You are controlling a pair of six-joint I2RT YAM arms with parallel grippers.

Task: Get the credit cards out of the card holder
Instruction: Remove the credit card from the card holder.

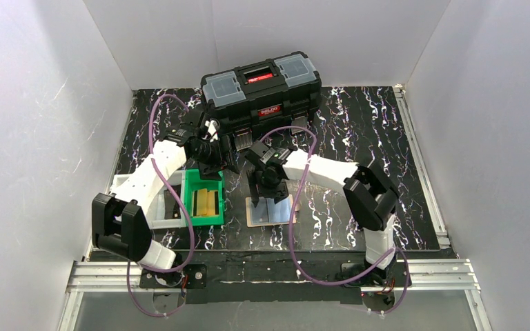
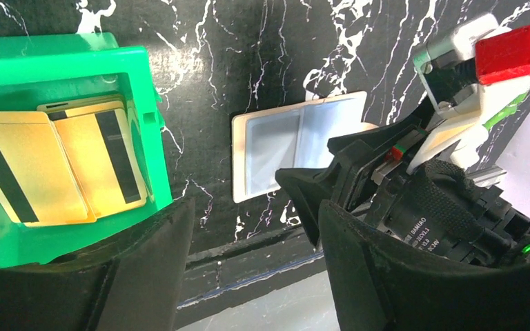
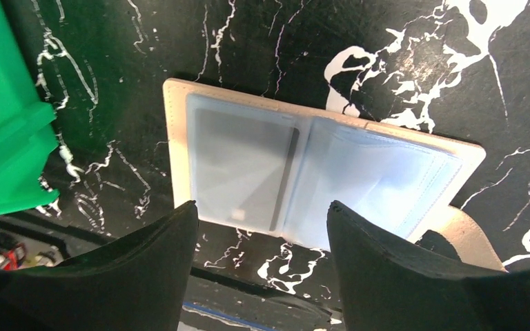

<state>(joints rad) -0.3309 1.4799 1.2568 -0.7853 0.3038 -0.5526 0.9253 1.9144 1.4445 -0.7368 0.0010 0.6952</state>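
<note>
The card holder (image 3: 317, 172) lies open and flat on the black marbled table, tan edge round clear bluish sleeves. It also shows in the top view (image 1: 279, 212) and the left wrist view (image 2: 283, 141). A greyish card (image 3: 238, 162) with a dark stripe sits in its left sleeve. The right sleeve (image 3: 383, 183) looks light blue; I cannot tell card from plastic there. My right gripper (image 3: 262, 224) is open and empty, above the holder, also seen in the top view (image 1: 261, 198). My left gripper (image 2: 252, 231) is open and empty, beside the green bin, seen from above too (image 1: 214, 169).
The green plastic bin (image 1: 194, 181) holds yellow-tan slabs (image 2: 62, 165) with black stripes, left of the holder. A white tray (image 1: 153, 210) lies left of the bin. A black toolbox (image 1: 262, 93) stands at the back. The right arm (image 2: 455, 172) is close by the left gripper.
</note>
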